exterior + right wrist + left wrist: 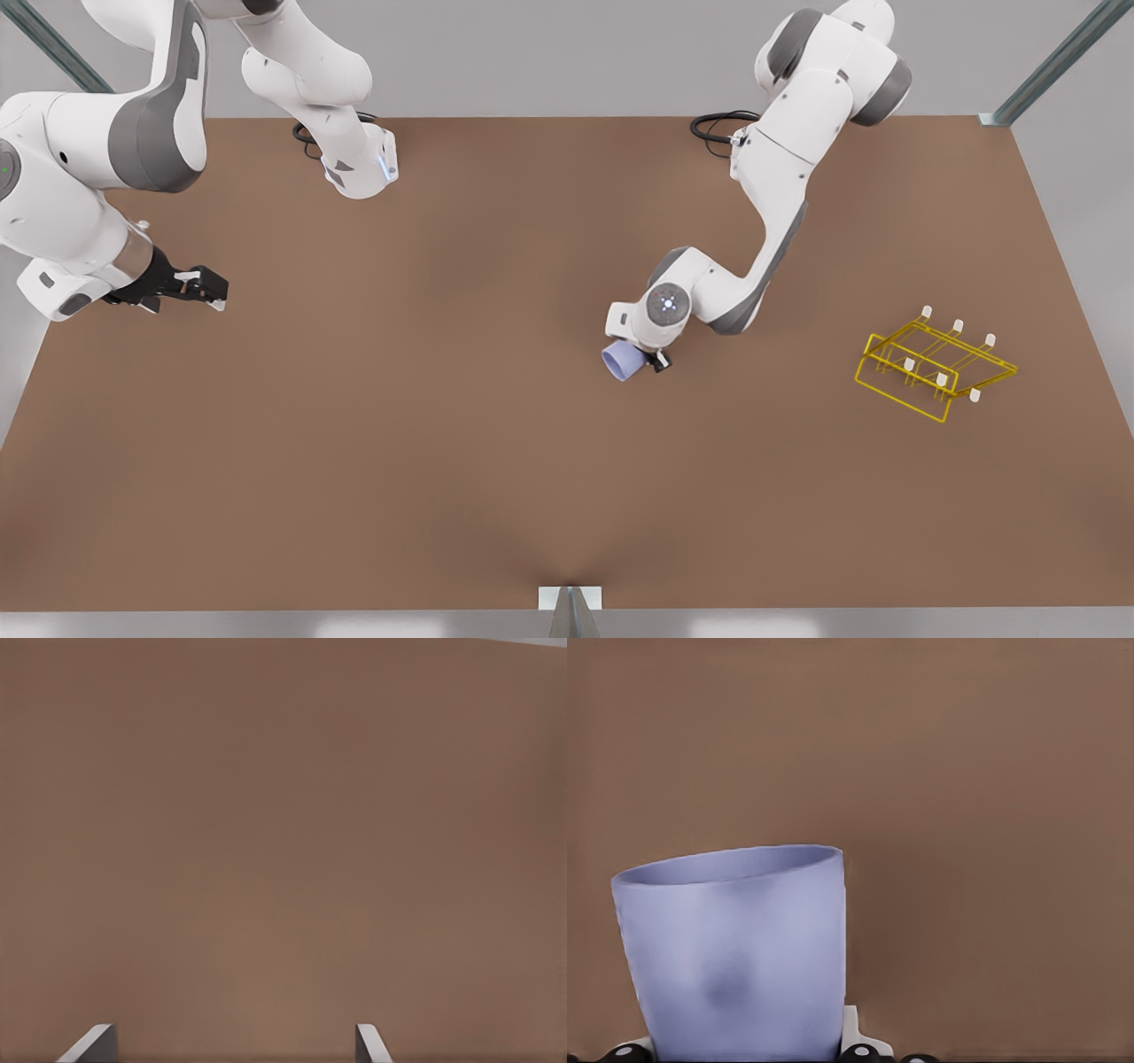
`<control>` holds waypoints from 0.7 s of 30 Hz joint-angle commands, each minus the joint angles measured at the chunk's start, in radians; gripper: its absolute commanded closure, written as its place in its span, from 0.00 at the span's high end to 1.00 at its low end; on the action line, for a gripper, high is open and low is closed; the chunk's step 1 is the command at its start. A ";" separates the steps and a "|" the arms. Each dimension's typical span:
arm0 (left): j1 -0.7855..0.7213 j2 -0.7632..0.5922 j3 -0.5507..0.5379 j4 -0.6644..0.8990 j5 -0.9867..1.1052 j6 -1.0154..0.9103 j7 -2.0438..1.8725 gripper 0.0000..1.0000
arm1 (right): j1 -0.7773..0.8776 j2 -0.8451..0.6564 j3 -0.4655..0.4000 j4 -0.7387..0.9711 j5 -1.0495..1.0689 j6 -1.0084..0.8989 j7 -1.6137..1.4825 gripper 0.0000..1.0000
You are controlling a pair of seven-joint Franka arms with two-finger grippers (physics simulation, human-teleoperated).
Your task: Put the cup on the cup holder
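Cup clamped in my left gripper, my right gripper waiting wide over bare table.

Front view: my left gripper (pixel 640 358) sits near the middle of the brown table (pixel 461 461), fingers closed on the pale lavender cup (pixel 623 361), which lies tilted between them with its mouth facing away from my wrist; the yellow wire cup holder (pixel 935 365) stands well apart, out toward the front view's right, its white-tipped pegs bare. My right gripper (pixel 202 288) waits at the front view's far left, above the table. Left wrist view: the cup (pixel 735 957) sits just ahead of my fingertips (pixel 859 1047), pressed between them, the table beyond it. Right wrist view: my two fingertips (pixel 93 1043) stand well apart, holding nothing, with the table beneath.
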 commanded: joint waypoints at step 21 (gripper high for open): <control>-0.061 0.062 -0.002 0.148 1.444 -1.216 0.572 0.78 | 0.002 -0.002 0.000 0.000 -0.003 0.000 0.000 1.00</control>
